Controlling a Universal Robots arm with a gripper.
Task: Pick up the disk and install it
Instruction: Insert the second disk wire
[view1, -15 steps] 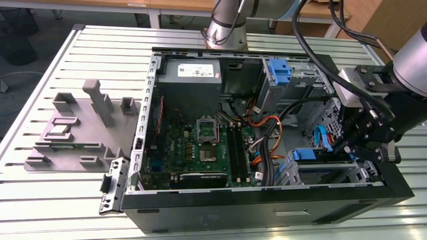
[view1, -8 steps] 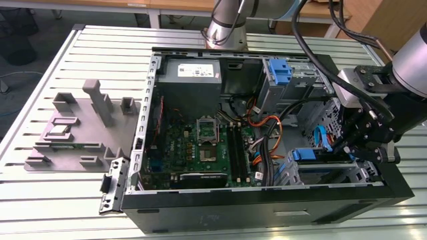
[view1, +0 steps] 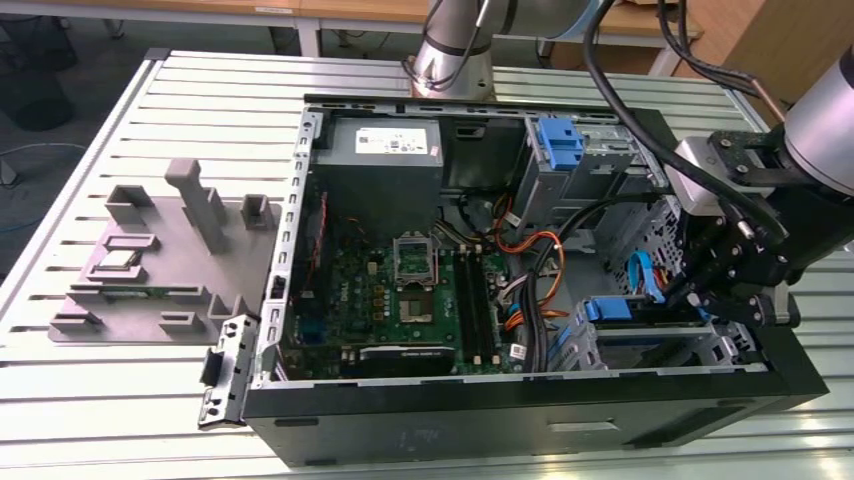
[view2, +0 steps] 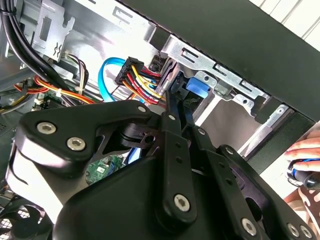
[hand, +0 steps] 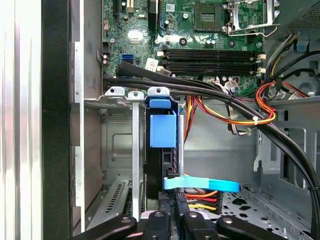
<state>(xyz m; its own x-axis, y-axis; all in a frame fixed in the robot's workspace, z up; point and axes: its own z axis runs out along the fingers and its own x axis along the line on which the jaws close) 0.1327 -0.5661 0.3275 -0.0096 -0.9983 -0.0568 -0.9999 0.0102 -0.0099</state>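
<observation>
Going left to right in the exterior view, the grey fixture (view1: 160, 260) is sitting on the tabletop (view1: 80, 400). The open computer case (view1: 534, 410) is filling the middle, and the pincer (view1: 727, 285) is working at the right edge.

The install step appears to be in hand. The disk (hand: 162, 131) is standing on edge in the drive cage (hand: 117, 130), centre of the first wrist view. The pincer (hand: 172, 212) is reaching directly below it, fingers closing on the disk's near end. The next move calls for a straight, steady push.
</observation>
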